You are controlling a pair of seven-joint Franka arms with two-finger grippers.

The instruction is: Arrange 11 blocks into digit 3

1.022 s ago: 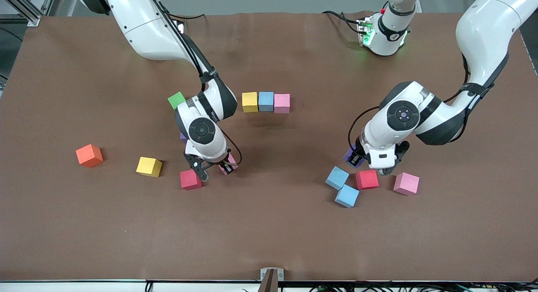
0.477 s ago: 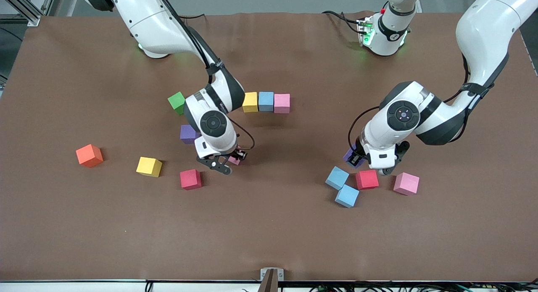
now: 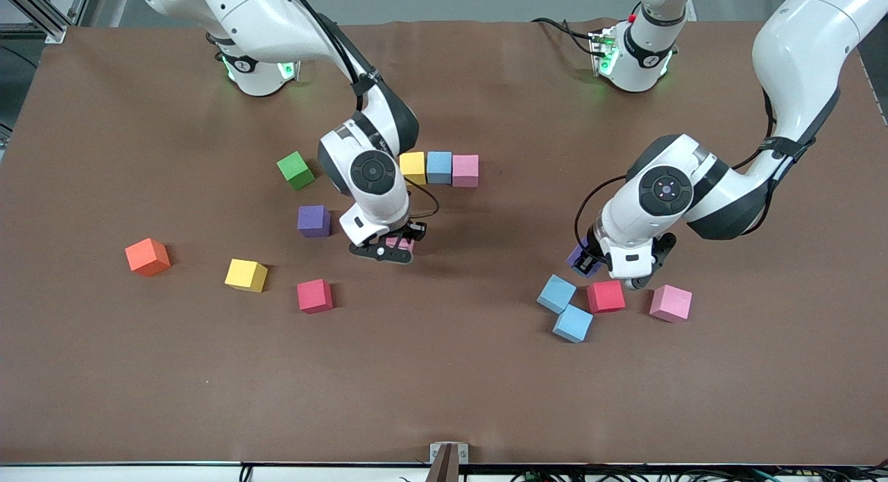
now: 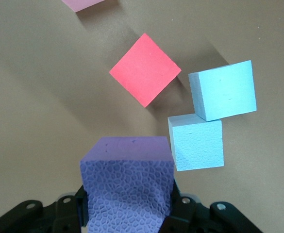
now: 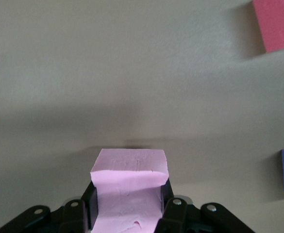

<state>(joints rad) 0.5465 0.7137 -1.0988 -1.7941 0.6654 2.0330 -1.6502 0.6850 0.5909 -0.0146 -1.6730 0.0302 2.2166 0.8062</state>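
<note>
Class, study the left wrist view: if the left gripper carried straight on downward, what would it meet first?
Probably bare table. The left gripper, shut on the purple block, has the red block and two light blue blocks just beside that line.

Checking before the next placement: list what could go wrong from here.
1. The right gripper carries a pink cube close to the row of three cubes; a careless approach might knock the row crooked.
2. The left gripper holds a purple cube just above the red cube and two touching blue cubes; dipping might scatter them.
</note>
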